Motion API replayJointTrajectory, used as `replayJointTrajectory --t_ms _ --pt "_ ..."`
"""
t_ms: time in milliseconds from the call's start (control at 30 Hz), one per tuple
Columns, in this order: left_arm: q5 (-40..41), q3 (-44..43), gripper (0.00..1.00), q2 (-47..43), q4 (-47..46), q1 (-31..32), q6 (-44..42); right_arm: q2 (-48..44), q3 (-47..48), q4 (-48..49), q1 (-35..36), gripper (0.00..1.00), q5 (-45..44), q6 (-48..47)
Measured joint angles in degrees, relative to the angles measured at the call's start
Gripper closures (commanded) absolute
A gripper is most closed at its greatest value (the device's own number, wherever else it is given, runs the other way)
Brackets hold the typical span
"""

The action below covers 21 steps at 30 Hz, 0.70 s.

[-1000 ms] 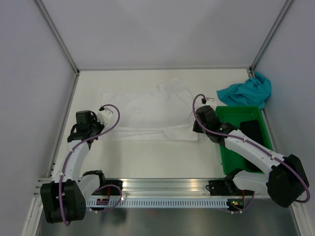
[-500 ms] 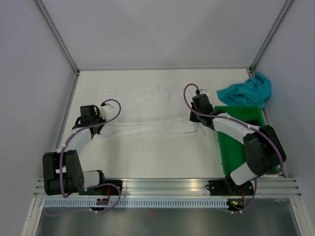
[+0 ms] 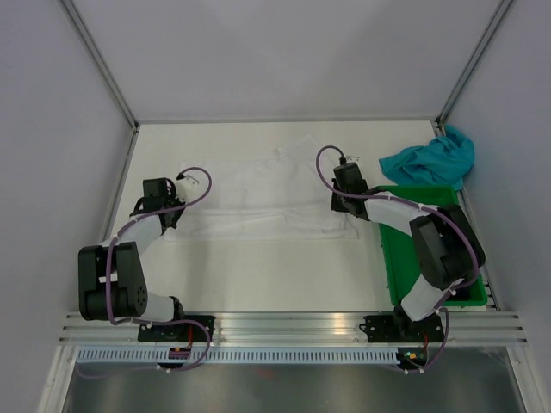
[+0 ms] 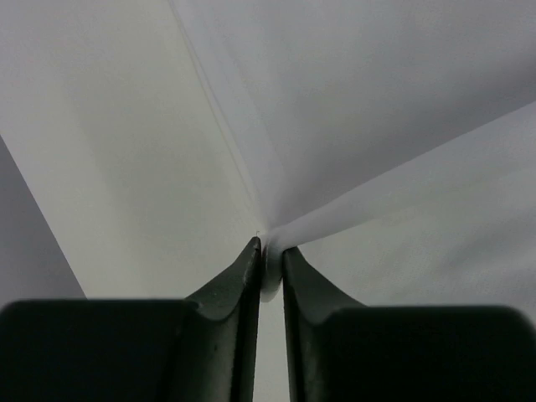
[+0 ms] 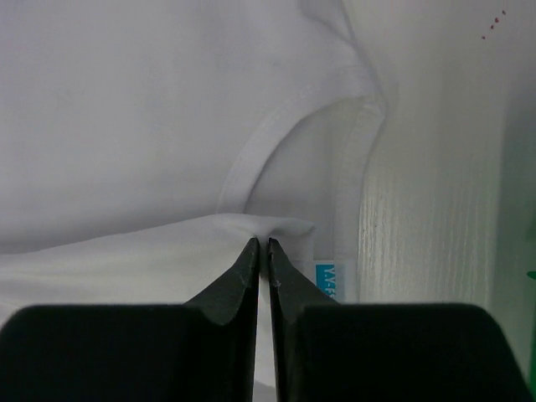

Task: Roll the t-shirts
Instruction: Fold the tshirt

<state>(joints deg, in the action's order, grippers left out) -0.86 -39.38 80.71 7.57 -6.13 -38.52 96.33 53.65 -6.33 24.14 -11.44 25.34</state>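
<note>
A white t-shirt point(image 3: 258, 194) lies spread across the middle of the table, its near edge folded over. My left gripper point(image 3: 172, 202) is at the shirt's left end, shut on a pinch of white cloth point(image 4: 272, 251). At the shirt's right end my right gripper point(image 3: 343, 191) is shut on the folded edge point(image 5: 261, 230) beside the collar and a blue label point(image 5: 328, 280). A teal-blue t-shirt point(image 3: 430, 160) lies crumpled at the back right, untouched.
A green plastic bin point(image 3: 422, 245) stands at the right, under my right arm, with a dark object inside. Grey walls and metal posts close the table on three sides. A metal rail point(image 3: 284, 327) runs along the near edge.
Both grippers have moved away from the near edge toward the back, carrying the shirt's near edge over itself. The folded strip now lies farther back.
</note>
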Motion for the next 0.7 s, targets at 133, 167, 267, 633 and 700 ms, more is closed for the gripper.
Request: replayJointTrajectory --t_ms 133,167,267,633,700 --pt "1.70 -0.07 0.52 1.79 -0.61 -0.02 0.72 1.03 1.70 -0.52 -0.04 0.55 -1.20 -1.16" --pt "2.34 -0.07 0.49 2.01 -0.68 -0.07 1.03 1.05 2.16 -0.98 -0.04 0.52 -1.86 -1.66" --pt "4.33 -0.37 0.41 2.08 -0.68 -0.17 1.92 0.39 3.02 -1.92 -0.09 0.52 -4.07 -3.15" --pt "4.66 -1.90 0.53 -9.79 3.15 -0.26 4.76 -16.22 -3.30 -6.14 3.65 0.92 -6.56 -4.55" --pt "3.04 -1.55 0.63 -11.23 3.58 -0.26 4.76 -17.14 -6.16 -6.32 4.79 0.94 -4.81 -3.65"
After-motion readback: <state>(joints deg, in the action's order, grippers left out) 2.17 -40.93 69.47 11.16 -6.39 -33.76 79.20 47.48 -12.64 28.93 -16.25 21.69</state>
